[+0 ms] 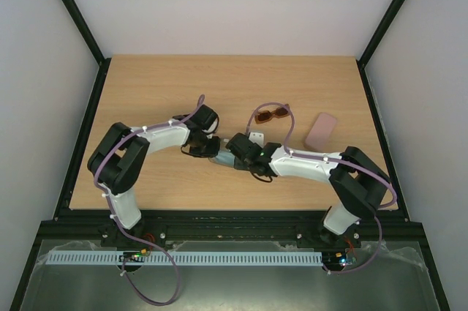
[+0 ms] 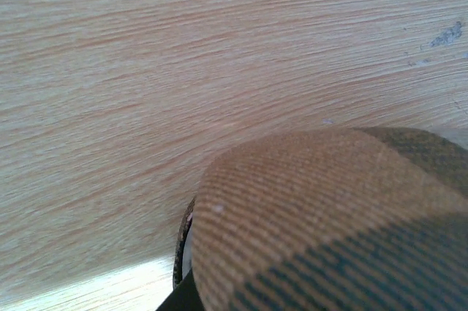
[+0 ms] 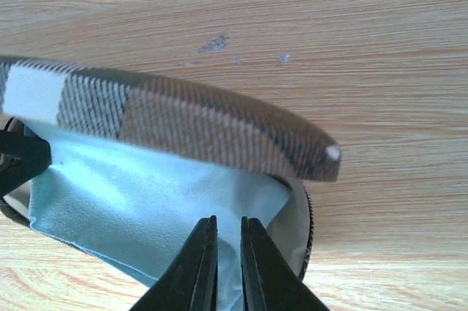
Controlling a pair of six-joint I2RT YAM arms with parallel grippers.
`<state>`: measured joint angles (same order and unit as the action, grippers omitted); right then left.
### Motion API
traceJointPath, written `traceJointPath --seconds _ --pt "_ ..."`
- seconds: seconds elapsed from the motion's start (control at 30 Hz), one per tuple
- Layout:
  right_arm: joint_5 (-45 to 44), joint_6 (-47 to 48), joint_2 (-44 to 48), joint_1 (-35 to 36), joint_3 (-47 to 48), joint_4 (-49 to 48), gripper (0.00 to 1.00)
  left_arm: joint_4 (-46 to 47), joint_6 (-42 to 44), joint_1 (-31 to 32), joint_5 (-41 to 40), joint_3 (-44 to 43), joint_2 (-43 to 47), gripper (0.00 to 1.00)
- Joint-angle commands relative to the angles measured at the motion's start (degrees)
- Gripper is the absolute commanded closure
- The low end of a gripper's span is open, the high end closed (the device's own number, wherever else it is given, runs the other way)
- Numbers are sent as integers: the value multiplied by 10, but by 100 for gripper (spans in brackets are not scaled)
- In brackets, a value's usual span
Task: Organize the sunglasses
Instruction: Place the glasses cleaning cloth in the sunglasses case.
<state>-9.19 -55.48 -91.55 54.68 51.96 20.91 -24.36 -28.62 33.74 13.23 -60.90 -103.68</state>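
Got the right gripper pinched to a slit over pale blue cloth in an open brown plaid case, grip unclear. Left gripper clamped shut at its other end. Chunky reddish-brown plastic sunglasses on the wooden table beyond both.

Sunglasses in view: one pair, the reddish-brown sunglasses
Cases: two, the pink case and the checked brown case
Cloths: one, the light blue cloth
Robot arms: two, left arm and right arm
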Motion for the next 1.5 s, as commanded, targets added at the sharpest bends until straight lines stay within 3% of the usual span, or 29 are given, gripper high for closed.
traceJointPath --seconds 0.0,0.4,0.63,0.73,0.97,1.47 --pt "8 11 0 4 6 -10 90 -4 3 1 -7 7 -7 98" --pt "12 7 -53 4 -7 -32 86 -3 1 2 -6 15 1 98" --pt "-57 -6 -36 4 1 40 66 -1 1 3 -7 18 3 98" --pt "-67 -4 -26 4 10 53 62 0 0 4 -7 18 3 98" --pt "-9 16 16 5 3 -10 62 -1 -2 5 -6 18 4 98" --pt "34 26 -66 5 -15 -64 66 -7 -5 7 -9 19 15 98"
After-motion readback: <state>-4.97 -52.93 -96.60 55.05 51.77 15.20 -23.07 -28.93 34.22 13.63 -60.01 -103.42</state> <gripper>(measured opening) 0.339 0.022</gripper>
